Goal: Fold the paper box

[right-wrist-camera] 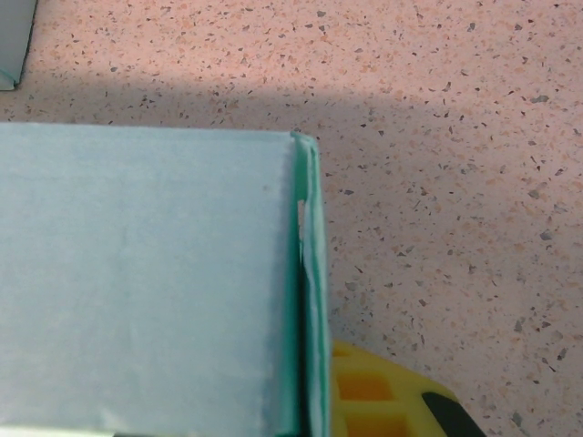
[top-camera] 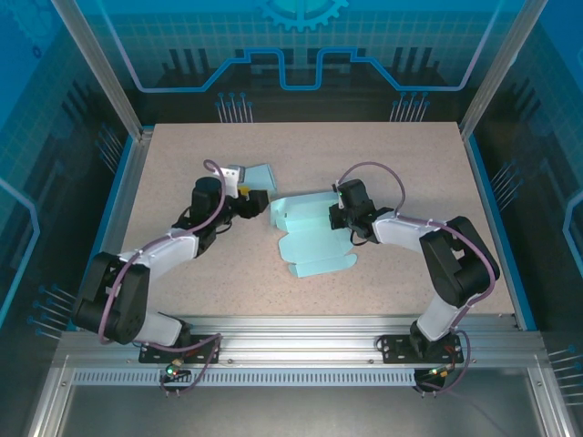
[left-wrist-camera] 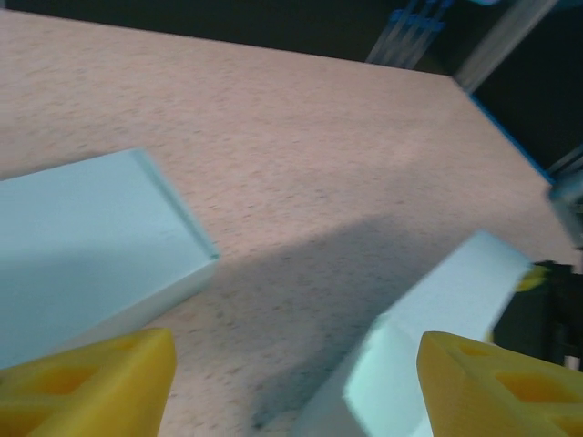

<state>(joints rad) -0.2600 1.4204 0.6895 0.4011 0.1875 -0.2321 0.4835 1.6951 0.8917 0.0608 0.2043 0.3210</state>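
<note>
Left wrist view: left hand [left-wrist-camera: 296, 369] wide apart, empty; right hand [top-camera: 334, 217] against paper box [top-camera: 314, 244], closure unclear.

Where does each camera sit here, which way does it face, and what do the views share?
Top external: above and behind the bases, looking down on the table, left arm, right arm and paper box.
Left wrist: on the left arm, looking low across the table; two yellow fingers at the bottom.
Right wrist: on the right arm, close against a box wall; one yellow finger.
Shared: table and pale-blue box in all three.
</note>
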